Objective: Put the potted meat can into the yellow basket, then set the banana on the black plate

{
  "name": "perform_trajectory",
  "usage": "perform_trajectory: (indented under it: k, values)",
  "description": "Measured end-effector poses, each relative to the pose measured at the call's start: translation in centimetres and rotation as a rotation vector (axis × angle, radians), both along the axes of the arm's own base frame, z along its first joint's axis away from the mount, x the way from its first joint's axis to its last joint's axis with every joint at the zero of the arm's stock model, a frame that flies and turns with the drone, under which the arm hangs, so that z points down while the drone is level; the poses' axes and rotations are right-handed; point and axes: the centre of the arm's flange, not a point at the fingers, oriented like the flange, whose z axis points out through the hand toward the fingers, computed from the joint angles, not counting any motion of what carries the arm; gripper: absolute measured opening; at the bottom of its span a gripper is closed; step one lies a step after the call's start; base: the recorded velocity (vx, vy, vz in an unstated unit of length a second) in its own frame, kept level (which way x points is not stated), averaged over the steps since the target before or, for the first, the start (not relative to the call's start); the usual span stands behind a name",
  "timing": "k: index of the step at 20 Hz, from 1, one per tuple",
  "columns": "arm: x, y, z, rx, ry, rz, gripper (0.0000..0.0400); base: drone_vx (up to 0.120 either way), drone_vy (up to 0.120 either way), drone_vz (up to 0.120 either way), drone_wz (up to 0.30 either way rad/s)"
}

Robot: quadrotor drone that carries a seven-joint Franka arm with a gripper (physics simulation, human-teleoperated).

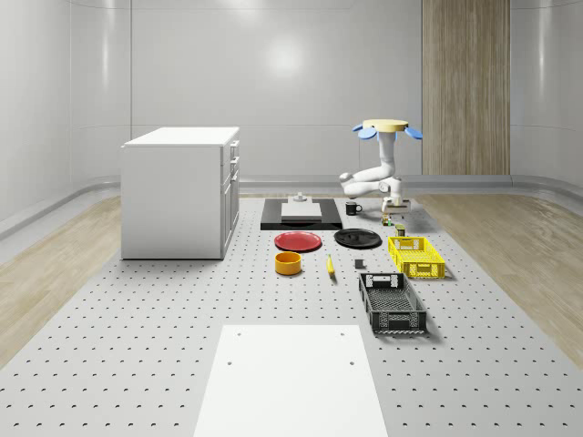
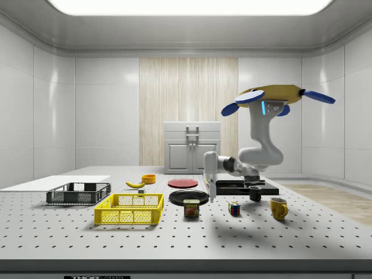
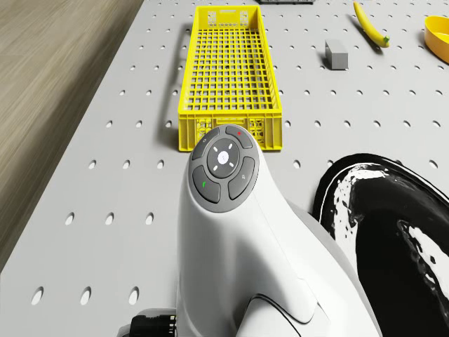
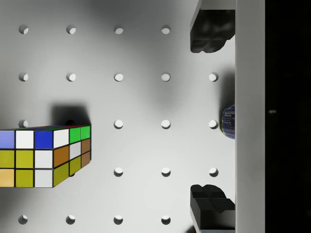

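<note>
We are judging the potted meat can (image 2: 191,208) rigid, smooth-sided and fairly light, best pinched across its flat opposite sides. It is showing a dark label, standing on the surface (image 2: 302,232) right of the yellow basket (image 2: 129,208). The tool (image 2: 212,197), fingers (image 4: 209,34) spread and holding nothing, is hanging just right of it; the drone (image 2: 273,96) is hovering above.

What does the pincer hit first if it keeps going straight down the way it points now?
Probably bare table. In the wrist view, only perforated surface lies between the open pincer's fingertips; the potted meat can peeks in at one edge and the Rubik's cube sits off to the other side. Depth is unclear.
</note>
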Motion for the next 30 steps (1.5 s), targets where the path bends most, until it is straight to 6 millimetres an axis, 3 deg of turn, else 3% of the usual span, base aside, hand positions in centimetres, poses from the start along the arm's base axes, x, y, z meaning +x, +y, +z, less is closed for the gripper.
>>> perform_trajectory:
  k: [19, 30]
  values:
    - [0.0, 0.0, 0.0, 0.000, 0.000, 0.000, 0.0400, 0.120, -0.006, 0.000, 0.000]
    - [0.0, 0.0, 2.7, 0.000, 0.000, 0.001, 0.0400, 0.000, 0.000, 0.000, 0.000]
